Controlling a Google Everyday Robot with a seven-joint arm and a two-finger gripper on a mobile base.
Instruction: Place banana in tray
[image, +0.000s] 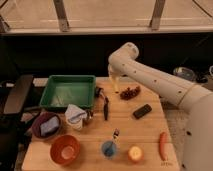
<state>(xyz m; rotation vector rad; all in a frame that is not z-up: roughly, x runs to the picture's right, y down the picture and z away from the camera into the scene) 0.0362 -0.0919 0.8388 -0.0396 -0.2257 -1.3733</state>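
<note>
- The gripper (114, 80) hangs at the end of the white arm (150, 75), above the far edge of the wooden table (135, 131), just right of the tray's far right corner; it is closed on the banana (115, 85).
- The banana hangs below the fingers with its long axis close to upright, lower tip pointing down at the tabletop; it is pale yellow and sits just beside the tray, not over it.
- The tray (52, 104) is a green rectangular bin at the table's far left; its floor looks bare.
- No writing or brand can be read on anything.
- Right of the banana lies a bunch of dark grapes (130, 92); further toward the front, a black rectangular object (142, 111).
- Between tray and banana, on the table, lies a dark utensil (105, 106) with a long handle.
- In front of the tray sits a white crumpled bag (76, 116); left of it, a purple bowl (38, 131) holding something pale.
- Along the front edge: an orange bowl (65, 149), a blue cup (108, 148), a round yellow fruit (134, 153), and an orange-red stick (162, 145) at the far right.
</note>
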